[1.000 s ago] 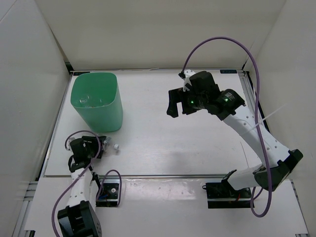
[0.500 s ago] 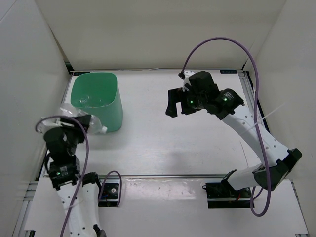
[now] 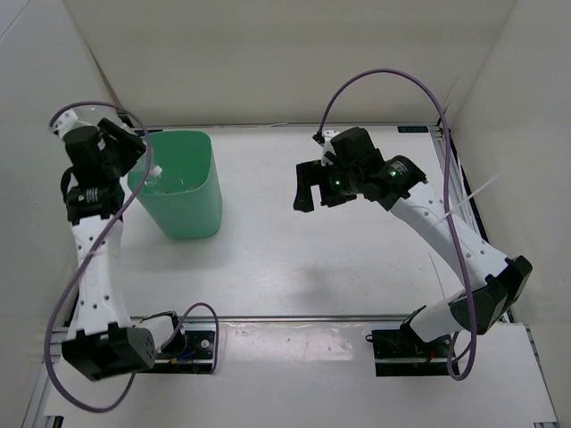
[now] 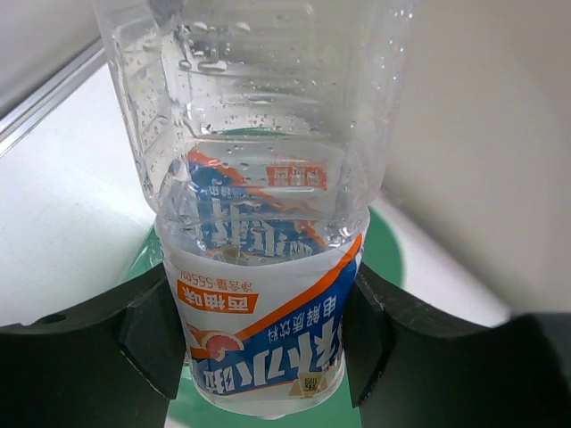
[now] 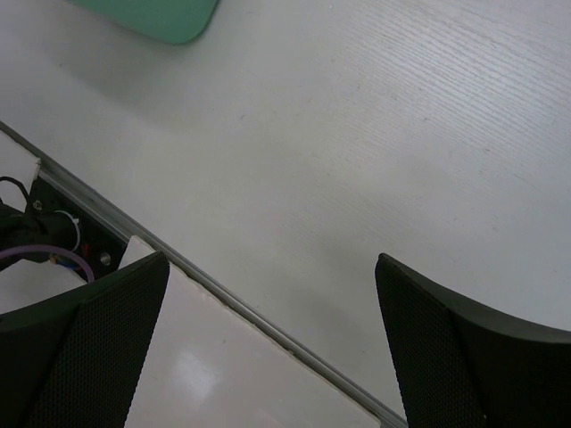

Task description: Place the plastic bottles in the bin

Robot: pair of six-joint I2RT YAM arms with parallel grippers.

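Left wrist: left claw (image 4: 263, 332) clamped on a bottle (image 4: 259, 178) over the bin (image 3: 192, 207) — right claw (image 5: 270, 267) apart.

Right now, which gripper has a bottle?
The left gripper, shut on the blue-and-orange-labelled bottle over the bin; the right gripper is open and empty.

Bright, even light (soft shadows, sharp)

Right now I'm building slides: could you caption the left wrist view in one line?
Left gripper clamped on a clear, blue-and-orange-labelled plastic bottle, the mint-green bin showing just behind it.
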